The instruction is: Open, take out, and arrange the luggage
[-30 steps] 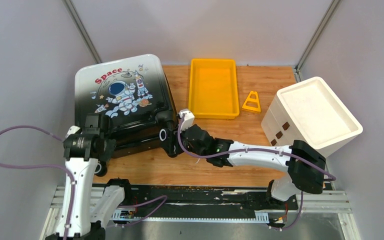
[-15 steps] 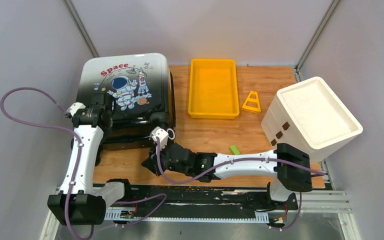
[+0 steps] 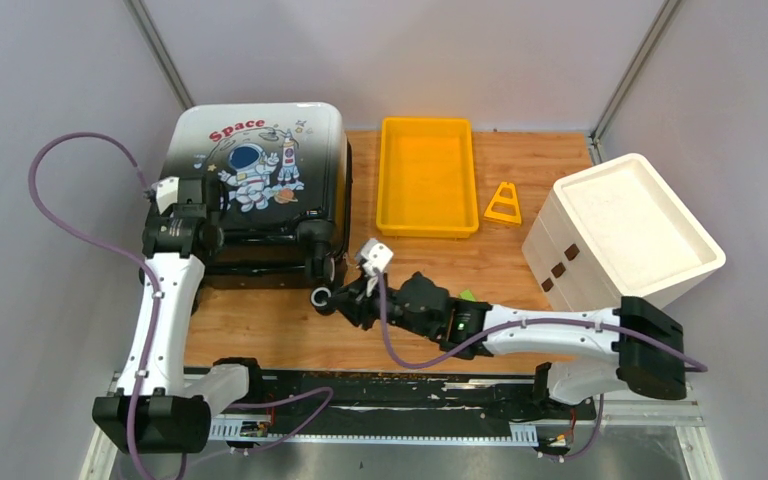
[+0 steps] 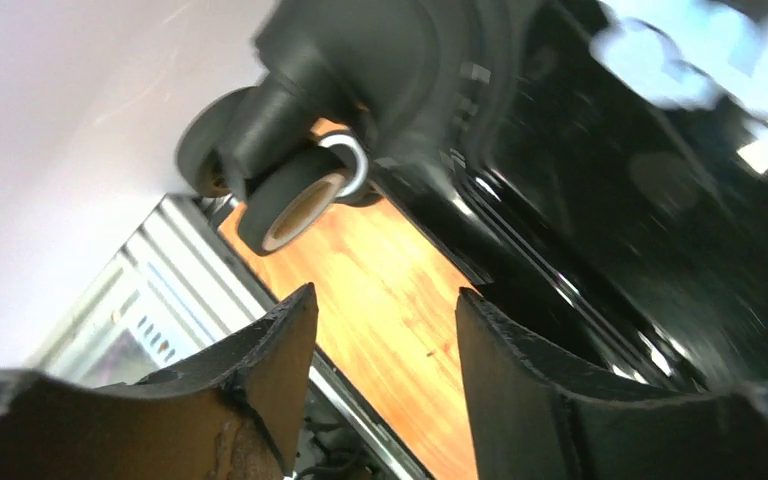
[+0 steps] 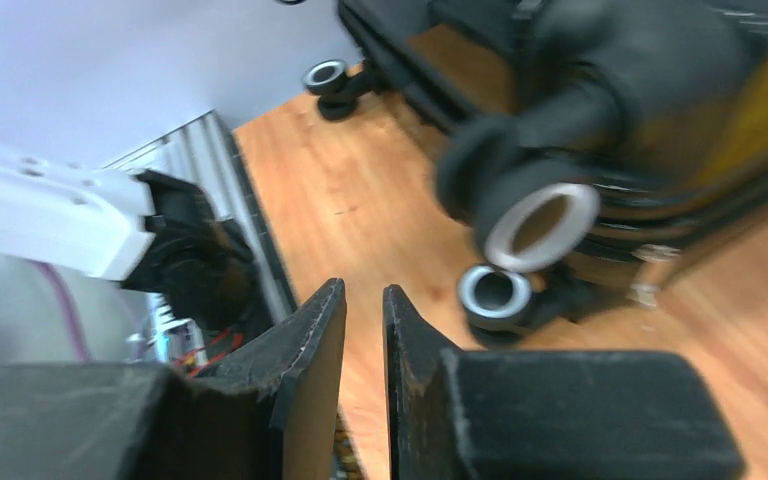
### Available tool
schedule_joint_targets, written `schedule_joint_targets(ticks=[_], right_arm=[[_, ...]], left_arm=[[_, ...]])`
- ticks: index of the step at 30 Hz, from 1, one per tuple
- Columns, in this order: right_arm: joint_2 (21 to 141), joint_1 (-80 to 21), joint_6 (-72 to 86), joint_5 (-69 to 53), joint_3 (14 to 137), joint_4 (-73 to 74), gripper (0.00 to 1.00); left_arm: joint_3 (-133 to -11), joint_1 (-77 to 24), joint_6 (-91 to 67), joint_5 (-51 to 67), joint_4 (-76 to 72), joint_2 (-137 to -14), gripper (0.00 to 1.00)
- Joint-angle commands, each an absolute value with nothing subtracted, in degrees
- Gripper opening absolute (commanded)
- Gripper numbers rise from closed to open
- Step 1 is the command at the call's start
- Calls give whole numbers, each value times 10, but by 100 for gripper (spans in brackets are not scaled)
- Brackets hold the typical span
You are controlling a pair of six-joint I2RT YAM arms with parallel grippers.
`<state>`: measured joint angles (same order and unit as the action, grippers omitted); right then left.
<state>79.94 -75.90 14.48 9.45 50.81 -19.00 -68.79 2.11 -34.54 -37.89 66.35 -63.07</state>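
The luggage (image 3: 260, 180) lies flat at the back left of the table, astronaut side up, wheels toward the near edge. My left gripper (image 3: 188, 238) is at its near left corner, open and empty. In the left wrist view (image 4: 385, 305) the gripper points down past a wheel (image 4: 295, 205) and the black shell (image 4: 610, 190). My right gripper (image 3: 322, 297) is well above the table just in front of the near right wheel. In the right wrist view (image 5: 363, 292) its jaws stand almost together with nothing between them, and two wheels (image 5: 538, 222) sit just right of them.
A yellow tray (image 3: 427, 222) stands at the back middle, with an orange triangle piece (image 3: 503, 204) to its right. A white foam box (image 3: 625, 225) fills the right side. A small green piece (image 3: 468, 296) lies by the right arm. Grey walls close in at the left and back.
The luggage has turned square and slid toward the back wall. My left gripper moved back with it. My right gripper swung to the near left, then returned to the near right wheel.
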Motion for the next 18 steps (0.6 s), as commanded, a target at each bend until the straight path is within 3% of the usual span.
schedule_joint_targets(ticks=[1,4,12,14,18], right_arm=[[734,-702,100,83,414,-296,22],[717,-665,98,75,369,-325,23],[716,-600,87,38,312,-377,26],[728,-589,76,28,298,-416,26],[756,-576,64,17,299,-439,27]], left_arm=[[-707,-50,-196,-268,509,-578,68],[-690,-110,-154,-227,507,-534,80],[-666,-174,-147,-16,508,-427,91],[-654,-187,-158,20,488,-409,99],[-615,-222,-189,30,437,-388,100]])
